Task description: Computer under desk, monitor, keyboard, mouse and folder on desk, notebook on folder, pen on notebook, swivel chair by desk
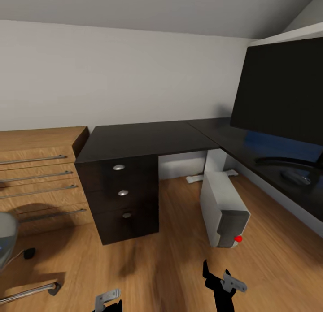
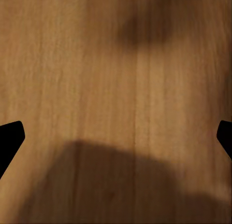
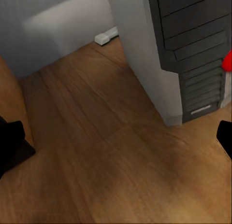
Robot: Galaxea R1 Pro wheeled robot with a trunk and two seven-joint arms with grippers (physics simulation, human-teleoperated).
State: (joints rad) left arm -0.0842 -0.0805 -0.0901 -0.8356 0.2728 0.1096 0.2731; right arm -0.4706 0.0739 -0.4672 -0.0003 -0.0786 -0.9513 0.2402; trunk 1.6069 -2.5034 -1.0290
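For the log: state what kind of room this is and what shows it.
Probably a home office corner in an attic-style room. A black L-shaped desk with drawers carries a large monitor, a grey computer stands on the wooden floor beside it, and the ceiling slopes down.

No readable text.
No words, labels, brands or numbers can be read on any surface here.

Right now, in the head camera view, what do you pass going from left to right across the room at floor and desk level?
Swivel chair → wooden cabinet → black drawers → computer → mouse beneath the monitor on the desk.
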